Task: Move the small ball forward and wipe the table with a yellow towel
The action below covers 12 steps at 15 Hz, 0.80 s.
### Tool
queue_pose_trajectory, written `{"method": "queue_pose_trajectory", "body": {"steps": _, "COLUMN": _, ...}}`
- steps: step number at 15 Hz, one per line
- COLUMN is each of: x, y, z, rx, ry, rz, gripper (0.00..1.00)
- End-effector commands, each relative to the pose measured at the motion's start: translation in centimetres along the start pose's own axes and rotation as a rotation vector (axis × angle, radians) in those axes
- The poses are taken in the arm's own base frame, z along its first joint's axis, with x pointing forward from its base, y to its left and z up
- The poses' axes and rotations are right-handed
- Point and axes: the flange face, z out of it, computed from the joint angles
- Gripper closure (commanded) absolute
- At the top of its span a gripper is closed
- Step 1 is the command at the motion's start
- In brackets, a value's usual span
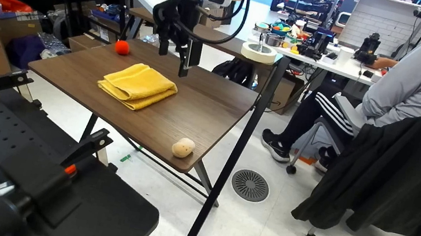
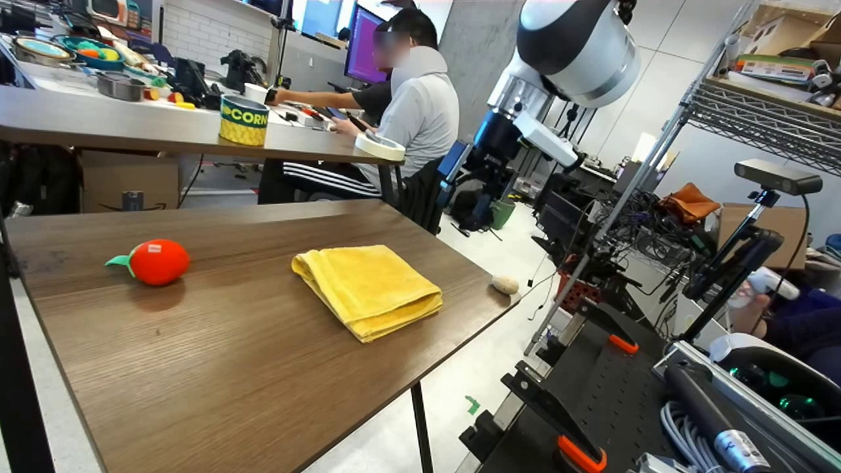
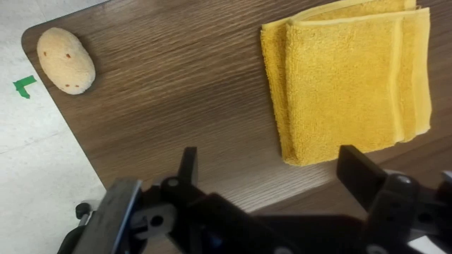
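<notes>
Two things I need lie on the table [image 1: 207, 111] in an exterior view: the yellow towel [image 1: 138, 85] near its middle, the small ball [image 1: 183, 147] by its corner. In an exterior view, the red object [image 2: 159, 262] sits toward the table's opposite end. In my wrist view, my gripper [image 3: 269, 155] hangs above the table, jaws apart, empty; an outward nudge could roll the ball off.
</notes>
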Motion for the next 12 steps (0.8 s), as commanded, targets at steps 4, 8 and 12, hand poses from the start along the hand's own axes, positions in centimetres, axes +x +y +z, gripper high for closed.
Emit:
{"method": "queue_pose_trajectory", "body": {"steps": 4, "x": 0.11, "y": 1.21, "z": 0.56, "rx": -0.007, "ry": -0.008, "rz": 0.018, "gripper": 0.00}}
{"method": "queue_pose_trajectory", "body": {"steps": 8, "x": -0.03, "y": 1.27, "z": 1.05, "rx": -0.007, "ry": -0.017, "rz": -0.003, "gripper": 0.00}}
{"method": "queue_pose_trajectory", "body": {"steps": 12, "x": -0.06, "y": 1.29, "z": 1.17, "rx": -0.007, "ry": -0.019, "rz": -0.006, "gripper": 0.00}}
